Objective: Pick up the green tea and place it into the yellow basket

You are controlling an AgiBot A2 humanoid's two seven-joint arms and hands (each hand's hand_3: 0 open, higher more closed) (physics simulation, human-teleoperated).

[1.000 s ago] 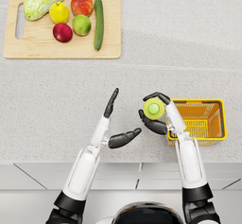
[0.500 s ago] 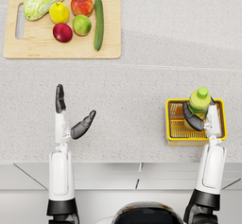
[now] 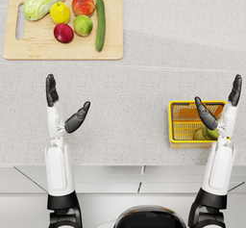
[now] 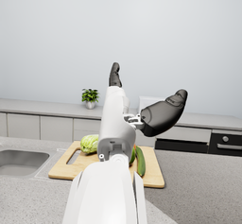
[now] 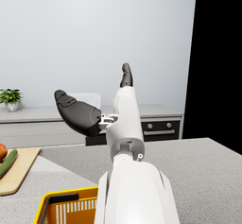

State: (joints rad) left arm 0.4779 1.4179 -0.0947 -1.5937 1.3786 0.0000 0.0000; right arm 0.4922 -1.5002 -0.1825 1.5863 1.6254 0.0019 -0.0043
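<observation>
Head view: the green tea lies on its side inside the yellow basket, at the basket's right end, partly hidden behind the right forearm. The basket stands on the counter near its front edge. The right hand is raised above the basket, fingers spread apart from the thumb, holding nothing and not touching the bottle. The left hand is raised well to the left over bare counter, fingers spread, empty. At the far left sits a wooden cutting board carrying a cabbage, a lemon, a tomato, a green apple, a red apple and a cucumber.

Left wrist view: the left hand points upward, fingers straight, thumb set wide; nothing in it. Beyond it lie the cutting board, cabbage and cucumber; a sink and a potted plant are also visible.

Right wrist view: the right hand is likewise open-palmed and empty, thumb wide of the fingers. The basket's rim shows below the forearm; the bottle cannot be seen here.
</observation>
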